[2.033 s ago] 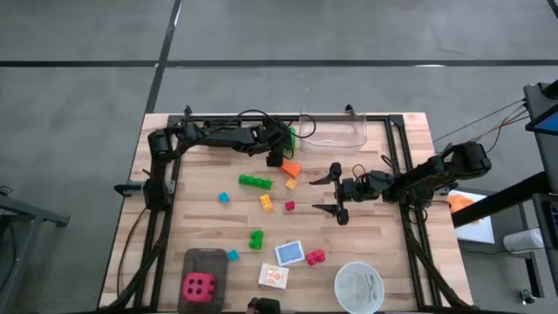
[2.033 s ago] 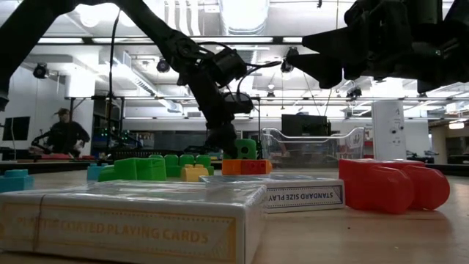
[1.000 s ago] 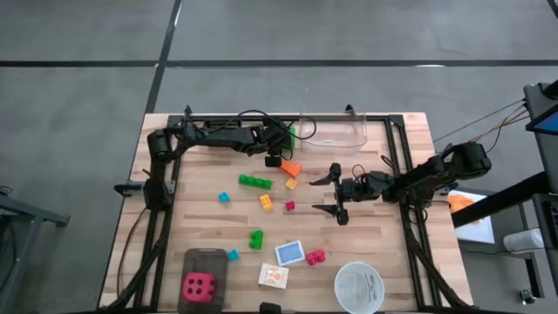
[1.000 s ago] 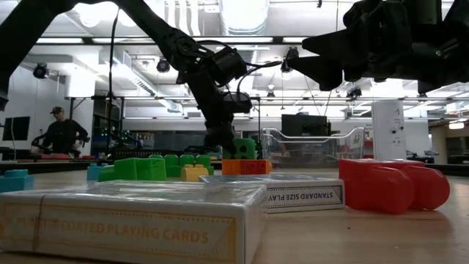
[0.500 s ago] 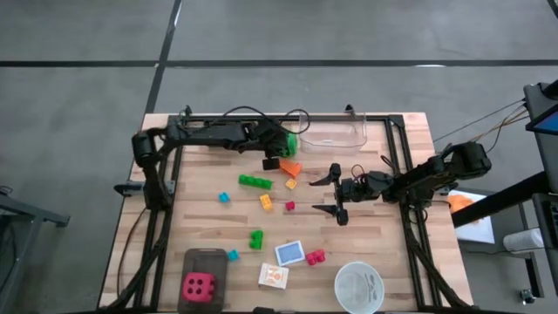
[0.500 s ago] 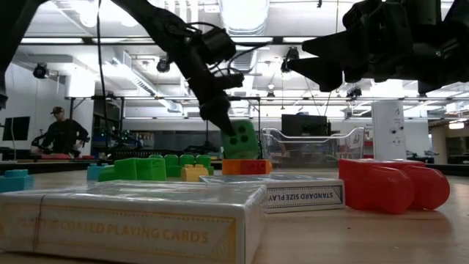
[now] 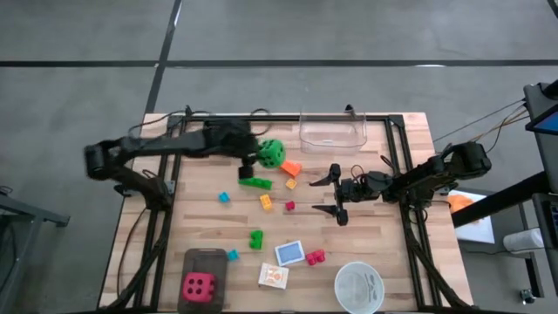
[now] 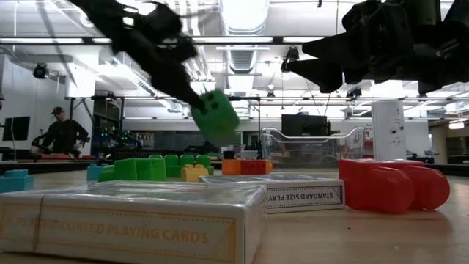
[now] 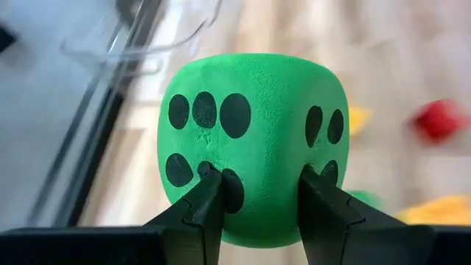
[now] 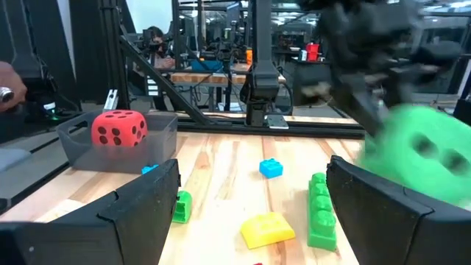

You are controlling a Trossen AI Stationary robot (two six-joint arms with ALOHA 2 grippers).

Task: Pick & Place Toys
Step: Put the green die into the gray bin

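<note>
My left gripper (image 7: 258, 158) is shut on the green dotted die (image 7: 273, 153), which hangs above the table's far middle (image 8: 216, 116). Under it lie a green brick (image 7: 255, 182) and an orange brick (image 7: 290, 167). Yellow (image 7: 266, 201), red (image 7: 289, 206) and blue (image 7: 224, 198) bricks lie nearer the middle. My right gripper (image 7: 332, 194) hovers open to the right of them, holding nothing (image 10: 250, 221). The red die (image 7: 200, 284) sits in a dark tray at the near left. My left gripper pinches the green die between its two fingers, one on the six-dot face (image 9: 221, 184) and the other on the neighbouring face (image 9: 318, 177). The fingers (image 9: 200, 206) come slanting down from the table's left. The die hangs tilted, clear of the table.
A clear tub (image 7: 332, 129) stands at the far edge, right of the die. A round white bowl (image 7: 358, 286) sits at the near right. Two card packs (image 7: 290, 253) (image 7: 273, 276), a red brick (image 7: 315, 256) and a green brick (image 7: 255, 238) lie near the front.
My left gripper has lifted the green die off the table from beside the tub. It has carried the die up and toward the table's left and near side. The die has tipped as it rose. The left arm has swung out to the left.
</note>
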